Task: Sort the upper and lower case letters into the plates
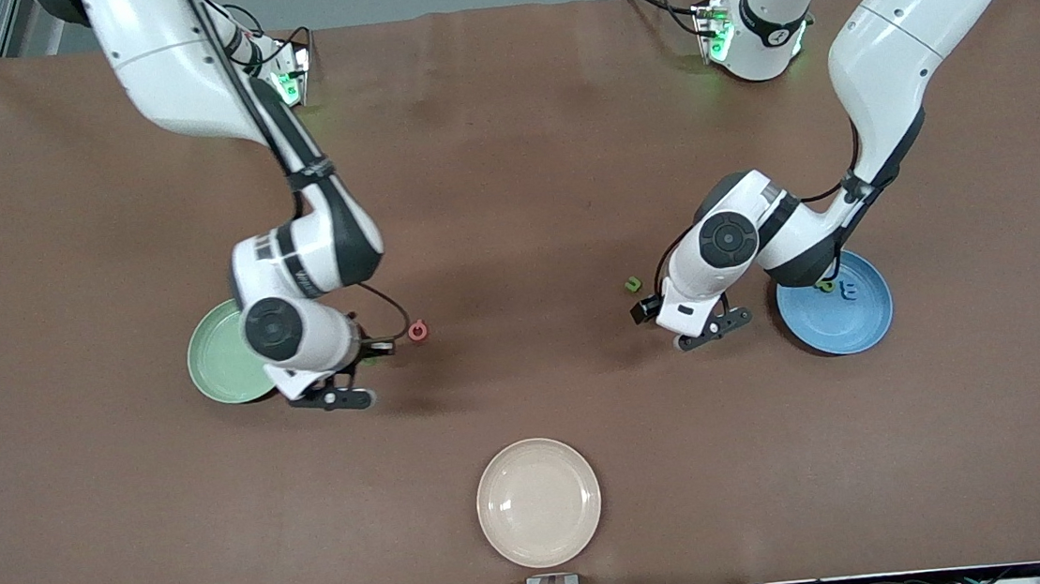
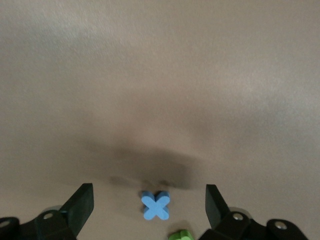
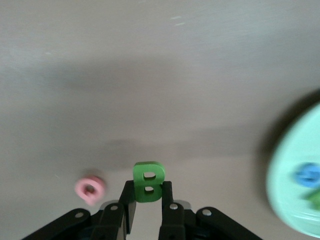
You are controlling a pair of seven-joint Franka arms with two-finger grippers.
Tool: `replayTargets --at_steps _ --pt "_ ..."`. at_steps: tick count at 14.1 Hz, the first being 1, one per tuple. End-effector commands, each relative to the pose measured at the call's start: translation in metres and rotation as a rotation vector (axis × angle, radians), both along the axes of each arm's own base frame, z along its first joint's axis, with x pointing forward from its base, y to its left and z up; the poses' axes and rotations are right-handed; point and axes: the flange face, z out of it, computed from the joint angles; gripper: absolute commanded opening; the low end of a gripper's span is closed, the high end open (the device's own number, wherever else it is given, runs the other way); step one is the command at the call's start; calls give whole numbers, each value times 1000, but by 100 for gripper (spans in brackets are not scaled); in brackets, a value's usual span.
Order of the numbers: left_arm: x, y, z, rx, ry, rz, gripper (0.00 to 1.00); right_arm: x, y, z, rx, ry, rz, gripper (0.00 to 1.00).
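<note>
- A green letter B (image 3: 148,181) is pinched between the fingers of the right gripper (image 3: 148,200), which is clenched on its lower half; the letter stands on edge, its long axis running straight out from the fingertips.
- The right gripper (image 1: 352,363) hangs over the brown table (image 1: 511,189), just beside the pale green plate (image 1: 220,361).
- A red ring-shaped letter (image 1: 418,331) lies flat on the table close by, toward the left arm's end from that gripper; in the right wrist view it shows pink (image 3: 90,189).
- The pale green plate (image 3: 295,175) already carries a blue letter (image 3: 307,174) and a green piece (image 3: 316,199), both too blurred to read.
- A blue letter X (image 2: 155,205) lies flat on the table between the spread fingers (image 2: 80,205) of the left gripper (image 2: 150,207), which is released and holds nothing.
- A green piece (image 2: 181,235) shows just beside the X.
- The left gripper (image 1: 711,327) is over the table beside the blue plate (image 1: 848,324).
- The blue plate holds a blue letter (image 1: 849,289) and a green one (image 1: 825,285) at its edge under the arm.
- A small green letter (image 1: 633,283) lies on the table near the left arm's wrist.
- A cream-white plate (image 1: 538,502) sits nearest the front camera, midway along the table.
</note>
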Motion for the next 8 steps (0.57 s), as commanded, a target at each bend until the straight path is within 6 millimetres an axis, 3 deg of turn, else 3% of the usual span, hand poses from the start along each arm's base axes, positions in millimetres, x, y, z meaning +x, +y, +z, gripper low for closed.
replayTargets --at_steps 1,5,8 --pt "-6 -7 3 6 -14 14 99 -10 -59 10 -22 49 61 0" --pt "-12 -5 -4 12 1 12 98 -33 -159 -12 11 61 115 0" --pt "-15 -2 -9 18 11 13 91 -48 -230 -30 50 30 173 0"
